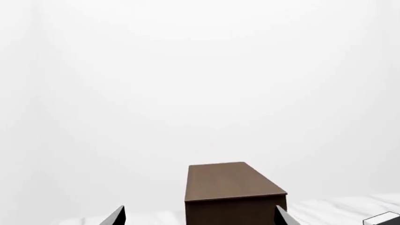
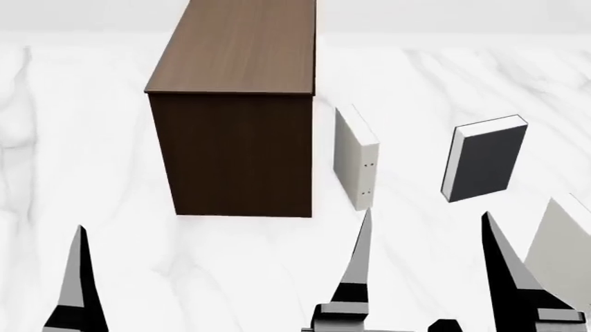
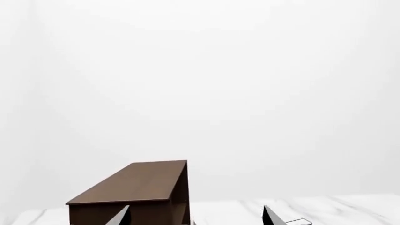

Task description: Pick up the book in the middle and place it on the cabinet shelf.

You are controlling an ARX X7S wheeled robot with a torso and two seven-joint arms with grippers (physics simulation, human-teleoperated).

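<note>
On marble tabletop (image 2: 111, 173), grey hardback (image 2: 486, 162) stands upright between white book (image 2: 356, 158) and second pale book (image 2: 563, 252), well right of brown cabinet (image 2: 235, 90). We judge task at start: nothing picked, cabinet top bare, grasp, lift and placement all left. Our right gripper (image 2: 425, 266) gapes wide, empty, short of grey hardback. Left gripper (image 1: 200, 216) also spread, holding nothing.

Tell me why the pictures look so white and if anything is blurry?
Head view: even light, sharp edges, tall dark brown wooden cabinet front darker than its top, no real cast shadows on white marble table. Both wrist views: mostly blank bright white wall, nothing blurry.
</note>
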